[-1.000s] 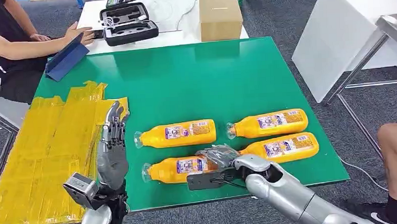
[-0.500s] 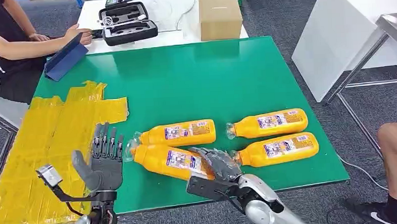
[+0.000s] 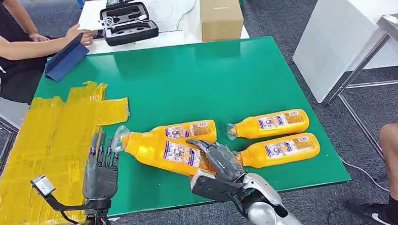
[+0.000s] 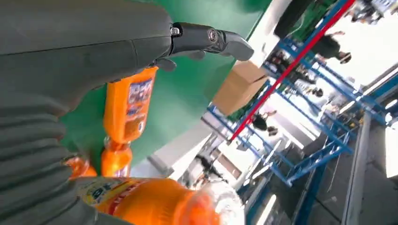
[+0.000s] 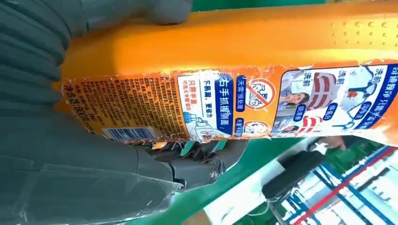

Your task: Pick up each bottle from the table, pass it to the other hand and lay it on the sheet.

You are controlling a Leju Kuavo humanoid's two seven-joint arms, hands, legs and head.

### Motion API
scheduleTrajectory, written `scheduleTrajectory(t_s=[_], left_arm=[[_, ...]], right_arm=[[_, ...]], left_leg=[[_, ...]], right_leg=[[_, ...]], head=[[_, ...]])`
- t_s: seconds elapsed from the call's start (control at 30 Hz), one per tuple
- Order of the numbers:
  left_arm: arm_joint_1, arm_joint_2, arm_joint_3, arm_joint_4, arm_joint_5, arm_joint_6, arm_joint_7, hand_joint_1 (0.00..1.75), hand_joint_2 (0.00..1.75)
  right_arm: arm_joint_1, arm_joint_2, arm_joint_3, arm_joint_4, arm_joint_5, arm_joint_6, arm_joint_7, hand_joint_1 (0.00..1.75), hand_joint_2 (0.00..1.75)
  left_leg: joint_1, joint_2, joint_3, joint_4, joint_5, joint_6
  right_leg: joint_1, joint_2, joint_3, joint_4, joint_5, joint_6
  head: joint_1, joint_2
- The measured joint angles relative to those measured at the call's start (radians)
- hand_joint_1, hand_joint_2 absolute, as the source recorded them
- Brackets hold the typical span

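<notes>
Head view, read from the left: a yellow sheet (image 3: 46,149) is spread over the left part of the green surface (image 3: 195,82), presumably as the laying place for the bottles; just beside its near edge the left hand (image 3: 101,170) is raised with fingers apart and nothing in it, apparently set to receive. Next to it the held bottle (image 3: 158,150) is carried clear of the surface, tilted, its clear cap end brought close to the left fingertips; whether they touch cannot be told. It is gripped round its lower body by the right hand (image 3: 217,165), whose fingers are wrapped over the label, as the right wrist view confirms; the base-end hold is judged to leave the neck end free for the handover. Behind and to the right, three more orange bottles lie on their sides: one (image 3: 187,129) just behind the held one, and a pair (image 3: 268,123) (image 3: 279,148) near the right edge. Beyond the surface a white table bears a cardboard box (image 3: 221,17) and an open black case (image 3: 128,23); a seated person (image 3: 12,49) is at far left, another person's leg (image 3: 396,154) at far right; the floor is grey carpet.
</notes>
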State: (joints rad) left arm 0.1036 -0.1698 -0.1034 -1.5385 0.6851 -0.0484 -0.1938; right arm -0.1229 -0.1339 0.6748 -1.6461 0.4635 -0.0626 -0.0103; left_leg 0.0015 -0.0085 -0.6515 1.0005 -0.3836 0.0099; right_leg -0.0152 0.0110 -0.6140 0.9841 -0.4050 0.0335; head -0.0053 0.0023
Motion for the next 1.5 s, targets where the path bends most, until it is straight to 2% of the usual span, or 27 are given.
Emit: scheduleTrajectory(t_s=[0.27,0.67,0.93,1.2,1.5], left_arm=[[-0.001,0.008,-0.023,0.008,-0.031,-0.061,0.001,0.0,1.75],[-0.019,0.014,-0.094,0.008,-0.093,-0.224,-0.014,0.0,1.75],[-0.034,0.014,-0.107,0.01,-0.138,-0.251,-0.028,0.0,1.75],[-0.044,0.01,-0.103,0.027,-0.156,-0.25,-0.034,0.0,1.75],[-0.045,0.008,-0.097,0.037,-0.161,-0.25,-0.041,0.0,1.75]], right_arm=[[-0.01,0.008,0.0,-0.011,-0.005,0.0,0.0,1.75,1.75],[-0.106,0.037,-0.001,0.024,-0.03,0.063,0.005,1.75,1.75],[-0.149,0.072,0.03,0.072,-0.02,0.102,0.014,1.75,1.75],[-0.167,0.113,0.129,0.104,-0.002,0.136,0.013,1.75,1.75],[-0.185,0.118,0.176,0.124,-0.003,0.163,0.002,1.75,1.75]], left_leg=[[0.0,0.0,0.0,0.0,0.0,0.0],[0.0,0.0,0.0,0.0,0.0,0.0],[0.0,0.0,0.0,0.0,0.0,0.0],[0.0,0.0,0.0,0.0,0.0,0.0],[0.0,0.0,0.0,0.0,0.0,0.0]], right_leg=[[0.0,0.0,0.0,0.0,0.0,0.0],[0.0,0.0,0.0,0.0,0.0,0.0],[0.0,0.0,0.0,0.0,0.0,0.0],[0.0,0.0,0.0,0.0,0.0,0.0],[0.0,0.0,0.0,0.0,0.0,0.0]], head=[[0.0,0.0],[0.0,0.0],[0.0,0.0],[0.0,0.0],[0.0,0.0]])
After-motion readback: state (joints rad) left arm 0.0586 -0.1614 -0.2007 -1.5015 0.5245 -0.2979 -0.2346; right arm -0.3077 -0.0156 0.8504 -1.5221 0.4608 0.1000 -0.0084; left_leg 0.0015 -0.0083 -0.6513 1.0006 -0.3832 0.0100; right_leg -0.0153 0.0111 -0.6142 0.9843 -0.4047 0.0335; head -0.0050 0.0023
